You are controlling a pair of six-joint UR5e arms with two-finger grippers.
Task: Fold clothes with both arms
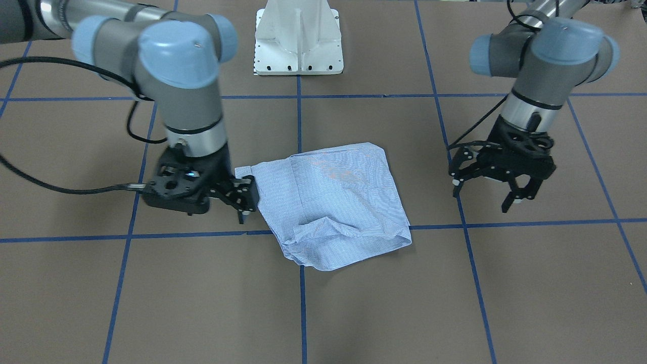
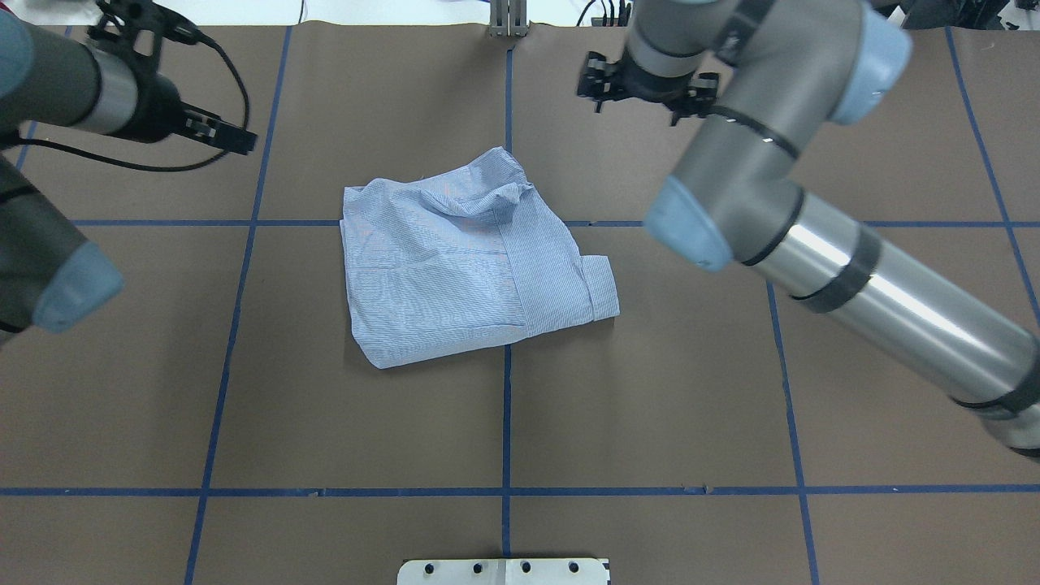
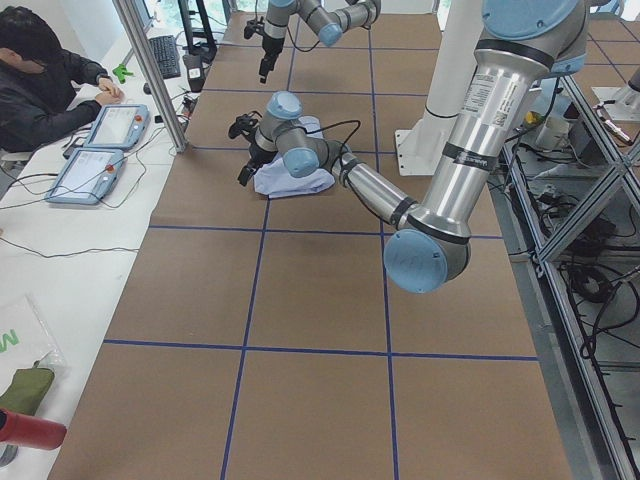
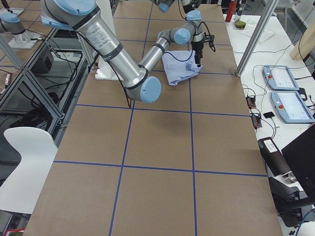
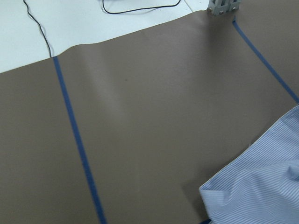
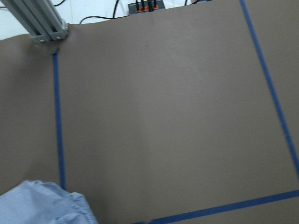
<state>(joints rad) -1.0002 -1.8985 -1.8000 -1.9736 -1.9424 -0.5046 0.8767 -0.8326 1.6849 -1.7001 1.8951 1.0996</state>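
Exterior front-facing: left end effector [image 1: 482, 199] and right end effector [image 1: 246, 199] released; wrist views crop shirt [image 1: 338, 202].

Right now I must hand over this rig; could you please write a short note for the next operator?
Left tool: open, empty, hanging clear of the striped shirt.
Right tool: appears open, empty, raised well clear of the shirt.
Shirt: lies folded in a compact packet on the table, free of both tools.
Done: the folds, apparently.
To do: perhaps smooth the rumpled operator-side edge, then retract both arms.
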